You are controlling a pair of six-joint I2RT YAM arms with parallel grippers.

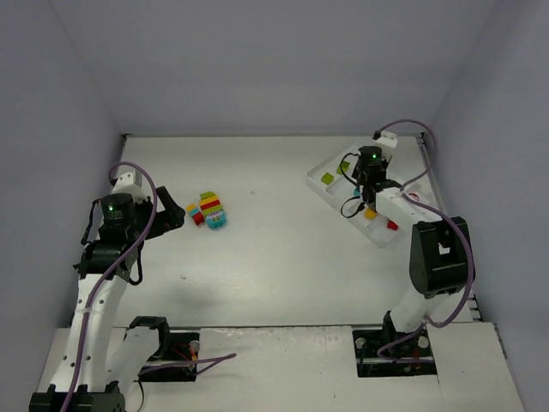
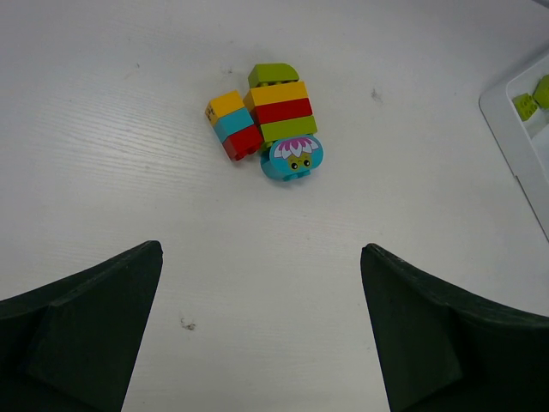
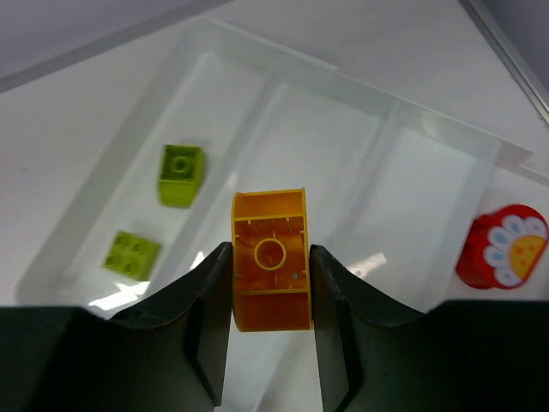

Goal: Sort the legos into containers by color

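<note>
My right gripper is shut on an orange-yellow lego and holds it above the white tray's middle compartments. Two lime legos lie in the left compartment, and a red flower-printed piece lies at the far right. In the top view the right gripper hangs over the tray. A cluster of lime, orange-yellow, red and teal legos lies left of centre. My left gripper is open and empty just left of it. In the left wrist view the cluster lies ahead of the open gripper.
The tray's corner with a lime lego shows at the right edge of the left wrist view. White walls close the table at the back and both sides. The right arm's cable loops over the tray.
</note>
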